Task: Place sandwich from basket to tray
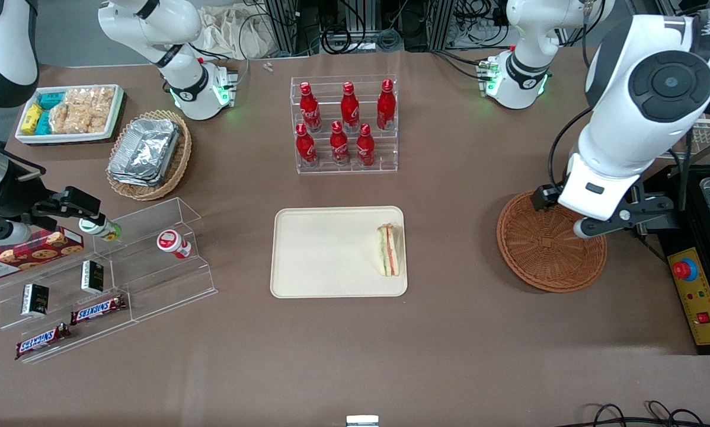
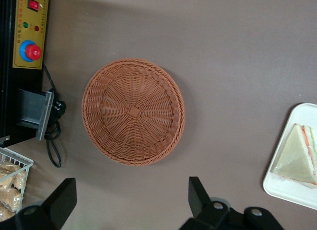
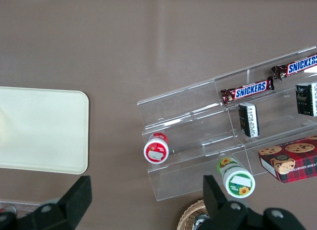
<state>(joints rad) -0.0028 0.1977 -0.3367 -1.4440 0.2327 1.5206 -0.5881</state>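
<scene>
The left arm's tool (image 2: 129, 203) is hanging over the brown table (image 1: 461, 350) near the working arm's end, its two black fingers (image 2: 198, 195) spread wide with nothing between them. In the front view the tool itself is hiding under the arm's white wrist, above the edge of the basket that is farther from the front camera.

Just beneath it, the round, shallow, reddish-brown woven wicker basket (image 1: 550, 249) is lying empty on the table, close to the black and yellow control box with a red button (image 1: 696, 290) at the table's edge.

Well apart from the basket, toward the middle of the table, the large flat cream plastic tray with rounded corners (image 1: 325, 255) is sitting flat. The small triangular sandwich of white bread with orange-red and green filling (image 1: 390, 249) is resting on it, along the tray's short edge that is nearest the basket, its layered cut face showing.

Farther from the front camera than the tray, a clear acrylic rack of red soda bottles (image 1: 344, 124) is standing. Toward the parked arm's end, a clear stepped display stand holding chocolate bars and small jars (image 1: 124, 273) is occupying the table's corner.
</scene>
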